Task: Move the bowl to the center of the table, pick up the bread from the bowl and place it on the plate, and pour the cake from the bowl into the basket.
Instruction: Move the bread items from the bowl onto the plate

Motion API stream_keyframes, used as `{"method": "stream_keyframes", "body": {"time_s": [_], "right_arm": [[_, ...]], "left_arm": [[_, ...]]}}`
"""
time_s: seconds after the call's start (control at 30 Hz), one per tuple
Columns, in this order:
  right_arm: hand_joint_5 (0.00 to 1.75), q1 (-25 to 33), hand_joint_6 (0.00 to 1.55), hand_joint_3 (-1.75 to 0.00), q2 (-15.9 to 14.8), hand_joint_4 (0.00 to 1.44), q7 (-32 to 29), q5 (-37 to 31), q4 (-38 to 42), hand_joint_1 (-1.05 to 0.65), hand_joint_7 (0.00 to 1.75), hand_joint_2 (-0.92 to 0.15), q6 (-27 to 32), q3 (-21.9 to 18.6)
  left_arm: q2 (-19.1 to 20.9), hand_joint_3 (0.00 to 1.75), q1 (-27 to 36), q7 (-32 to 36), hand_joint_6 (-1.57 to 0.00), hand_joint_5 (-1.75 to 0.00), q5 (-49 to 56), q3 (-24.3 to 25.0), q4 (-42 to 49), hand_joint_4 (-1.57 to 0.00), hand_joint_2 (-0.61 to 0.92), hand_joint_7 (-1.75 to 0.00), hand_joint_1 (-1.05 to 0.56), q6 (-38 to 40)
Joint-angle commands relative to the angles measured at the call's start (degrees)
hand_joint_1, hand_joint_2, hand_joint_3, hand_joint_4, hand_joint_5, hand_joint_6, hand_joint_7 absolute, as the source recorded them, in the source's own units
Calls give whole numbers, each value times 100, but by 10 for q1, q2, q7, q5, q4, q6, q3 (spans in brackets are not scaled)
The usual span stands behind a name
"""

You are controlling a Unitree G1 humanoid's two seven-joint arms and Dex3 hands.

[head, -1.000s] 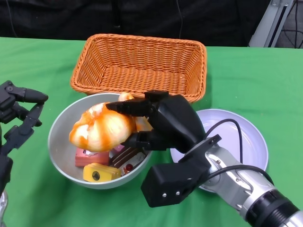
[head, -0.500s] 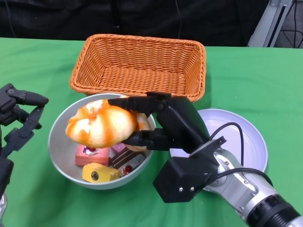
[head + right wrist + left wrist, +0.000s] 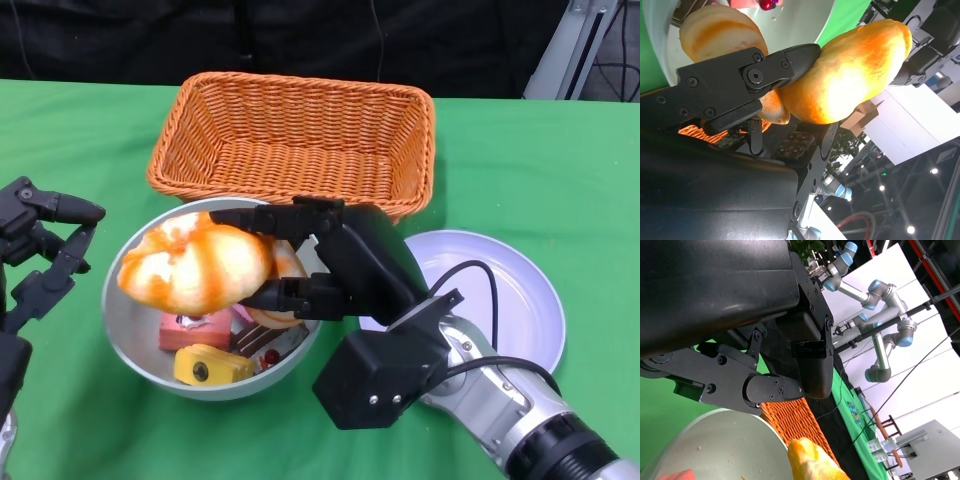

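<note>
right robot hand (image 3: 330, 265) gripping bread (image 3: 195, 268) above bowl (image 3: 125, 270); left robot hand (image 3: 40, 245) empty

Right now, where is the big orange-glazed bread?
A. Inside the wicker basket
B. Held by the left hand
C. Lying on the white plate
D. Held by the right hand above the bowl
D: the right hand grips the bread over the bowl, clear of the cakes below.

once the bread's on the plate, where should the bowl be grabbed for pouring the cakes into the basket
Probably the bowl's left rim, taken from the left by the left hand, which hovers closed beside it. The rim is thin and exposed there, while the right hand holding the bread covers the right side. The basket lies just behind, so tipping away looks short.
</note>
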Motion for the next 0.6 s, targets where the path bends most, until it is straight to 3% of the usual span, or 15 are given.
{"method": "stream_keyframes", "body": {"time_s": [0.03, 0.4, 0.6], "right_arm": [[126, -4, 116, -1, 7, 70, 5, 19, 8, -20, 17, -91, -9, -12], [130, -4, 114, -2, 35, 69, 29, 62, 7, -24, 21, -92, 25, -42], [149, -1, 105, -6, 46, 62, 60, 94, -9, -27, 37, -92, 68, -63]], "left_arm": [[11, 32, -7, 7, -84, -152, 1, 2, 5, -83, 92, -108, -26, -4], [10, 32, -6, 7, -83, -152, 1, 2, 4, -82, 92, -109, -26, -6], [9, 32, -7, 9, -83, -152, 2, 2, 6, -82, 92, -110, -27, -6]]}}
